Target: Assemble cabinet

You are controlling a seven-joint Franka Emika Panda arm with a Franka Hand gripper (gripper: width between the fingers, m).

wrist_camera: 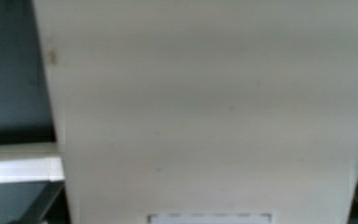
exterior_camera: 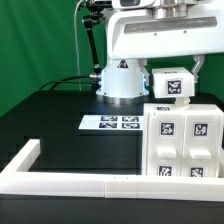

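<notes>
The cabinet (exterior_camera: 185,140), a large white box with several square markers on its front, stands on the black table at the exterior view's right. Just above its top, my gripper (exterior_camera: 171,78) holds a smaller white part (exterior_camera: 170,87) that carries a marker on its front; the fingers stand on either side of it. In the wrist view this white part (wrist_camera: 211,110) fills almost the whole picture, very close to the camera. My fingertips are hidden there.
The marker board (exterior_camera: 110,122) lies flat at mid-table. A low white border frame (exterior_camera: 70,183) runs along the front and left edges, and a strip of it shows in the wrist view (wrist_camera: 12,167). The arm's base (exterior_camera: 120,80) stands behind.
</notes>
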